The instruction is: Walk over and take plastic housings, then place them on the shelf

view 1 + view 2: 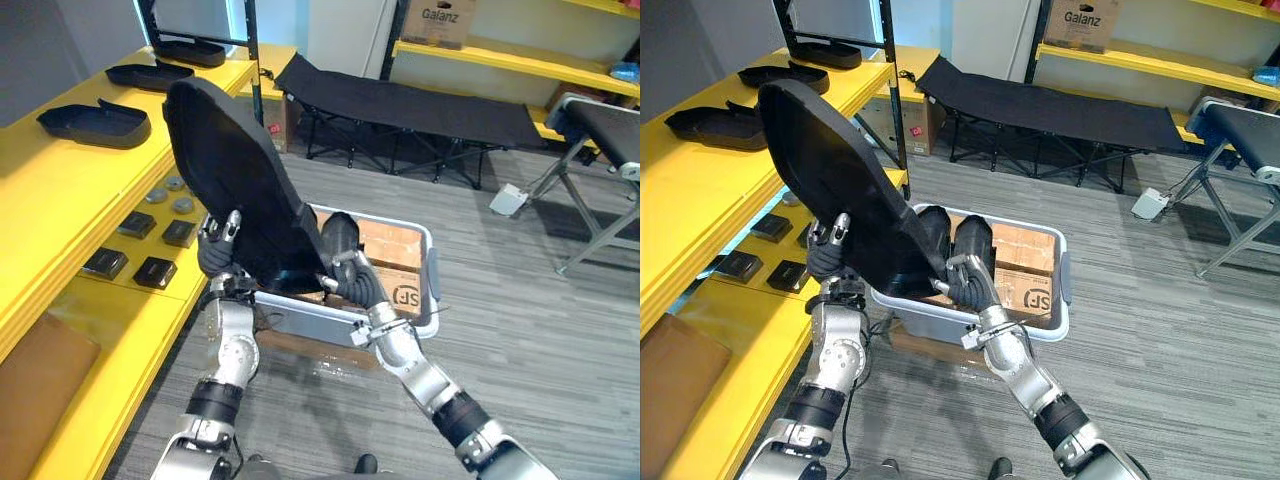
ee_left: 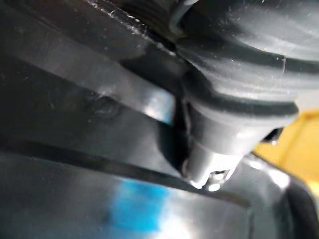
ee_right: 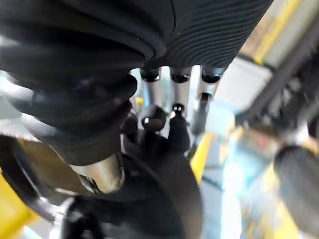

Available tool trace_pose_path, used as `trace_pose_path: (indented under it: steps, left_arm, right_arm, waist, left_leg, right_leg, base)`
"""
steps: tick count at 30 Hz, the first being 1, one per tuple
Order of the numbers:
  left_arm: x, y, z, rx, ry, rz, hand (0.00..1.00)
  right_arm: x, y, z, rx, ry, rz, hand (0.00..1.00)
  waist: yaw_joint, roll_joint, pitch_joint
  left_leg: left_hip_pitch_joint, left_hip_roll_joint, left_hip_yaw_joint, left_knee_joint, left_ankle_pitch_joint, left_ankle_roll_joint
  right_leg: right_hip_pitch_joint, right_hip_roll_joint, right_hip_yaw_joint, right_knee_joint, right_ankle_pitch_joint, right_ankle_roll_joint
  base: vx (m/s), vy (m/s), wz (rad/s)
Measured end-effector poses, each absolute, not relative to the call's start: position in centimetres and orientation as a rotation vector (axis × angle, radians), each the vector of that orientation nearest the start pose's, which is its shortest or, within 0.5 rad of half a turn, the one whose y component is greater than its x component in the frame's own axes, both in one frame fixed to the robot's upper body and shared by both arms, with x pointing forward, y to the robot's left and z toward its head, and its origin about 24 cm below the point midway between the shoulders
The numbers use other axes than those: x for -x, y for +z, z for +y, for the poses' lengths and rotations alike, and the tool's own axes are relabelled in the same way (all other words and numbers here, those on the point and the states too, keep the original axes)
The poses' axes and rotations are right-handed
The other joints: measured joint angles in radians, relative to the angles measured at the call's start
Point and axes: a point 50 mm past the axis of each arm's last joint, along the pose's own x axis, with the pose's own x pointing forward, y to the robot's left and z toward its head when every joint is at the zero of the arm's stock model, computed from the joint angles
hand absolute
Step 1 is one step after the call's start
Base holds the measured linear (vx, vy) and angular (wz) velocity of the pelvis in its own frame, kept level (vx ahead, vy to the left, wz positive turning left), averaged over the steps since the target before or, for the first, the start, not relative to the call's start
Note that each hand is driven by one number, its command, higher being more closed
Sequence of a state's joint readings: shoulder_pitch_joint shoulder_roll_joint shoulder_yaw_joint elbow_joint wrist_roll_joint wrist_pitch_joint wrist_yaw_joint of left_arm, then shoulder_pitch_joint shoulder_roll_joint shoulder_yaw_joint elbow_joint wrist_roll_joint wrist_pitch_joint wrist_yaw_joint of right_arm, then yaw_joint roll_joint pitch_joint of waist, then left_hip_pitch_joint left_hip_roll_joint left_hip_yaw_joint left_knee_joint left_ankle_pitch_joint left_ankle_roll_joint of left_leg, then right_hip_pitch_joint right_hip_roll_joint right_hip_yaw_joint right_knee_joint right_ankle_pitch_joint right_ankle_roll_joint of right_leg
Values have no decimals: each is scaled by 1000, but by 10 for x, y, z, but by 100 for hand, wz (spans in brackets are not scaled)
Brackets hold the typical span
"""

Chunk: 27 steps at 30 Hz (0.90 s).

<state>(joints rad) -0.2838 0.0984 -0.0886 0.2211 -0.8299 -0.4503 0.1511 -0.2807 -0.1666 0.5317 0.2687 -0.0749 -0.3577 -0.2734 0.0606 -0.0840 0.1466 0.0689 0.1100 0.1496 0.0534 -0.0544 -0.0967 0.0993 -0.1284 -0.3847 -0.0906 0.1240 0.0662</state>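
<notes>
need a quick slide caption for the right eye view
Left robot hand and right robot hand hold a black plastic housing over the grey bin beside the yellow shelf.

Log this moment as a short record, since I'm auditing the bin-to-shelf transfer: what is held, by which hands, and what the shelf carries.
held item: black plastic housing, tilted up above the bin
left hand: fingers curled on the housing's side edge
right hand: gripping the housing's lower end
bin: grey bin on the floor, cardboard boxes inside
shelf: yellow shelf at the robot's left
on upper level: three shelved housings
on lower level: small dark parts
stage: held housing not yet on the shelf
</notes>
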Motion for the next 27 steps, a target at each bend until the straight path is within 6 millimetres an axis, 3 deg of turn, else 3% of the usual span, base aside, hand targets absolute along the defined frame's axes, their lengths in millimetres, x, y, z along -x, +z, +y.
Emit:
trace_pose_path:
  steps: [5,9,11,17,22,27]
  left_arm:
    - [-274,61,171,472,397,-270,100]
    - [-258,52,195,241,657,-269,100]
    - [-250,53,215,176,826,-286,100]
    - [-221,41,249,127,1110,-269,100]
    - [-202,36,260,166,1157,-291,100]
    - [-178,43,254,324,976,-347,100]
  right_arm:
    - [-263,103,-57,-10,376,-470,0]
    - [-256,110,-83,-74,284,-488,0]
    - [-251,105,-106,-76,211,-453,0]
    - [-230,72,-142,-90,56,-291,0]
    - [-216,47,-163,-125,-96,-146,0]
    - [-196,8,-188,-230,-203,50,0]
  waist:
    - [-1,38,-24]
    - [-11,45,-30]
    - [-16,46,-33]
    - [-27,51,-54]
    - [-46,46,-62]
    - [-50,51,-65]
  left_leg:
    - [4,-6,18,-14,0,1]
    - [19,-1,32,-22,0,0]
    - [21,0,54,-29,0,0]
    - [40,2,80,-50,2,-2]
    - [43,2,91,-54,1,-2]
    - [53,1,112,-64,-2,-1]
  right_leg:
    - [-12,3,6,0,-1,1]
    - [-12,9,22,0,-2,0]
    - [-25,9,35,0,-2,0]
    - [-31,9,59,1,-2,0]
    - [-34,9,67,5,-1,1]
    - [-42,6,89,0,-2,3]
  base:
    - [5,26,-8]
    - [9,21,-14]
    - [-8,25,-20]
    - [27,29,-13]
    - [2,9,-4]
    - [-4,23,-11]
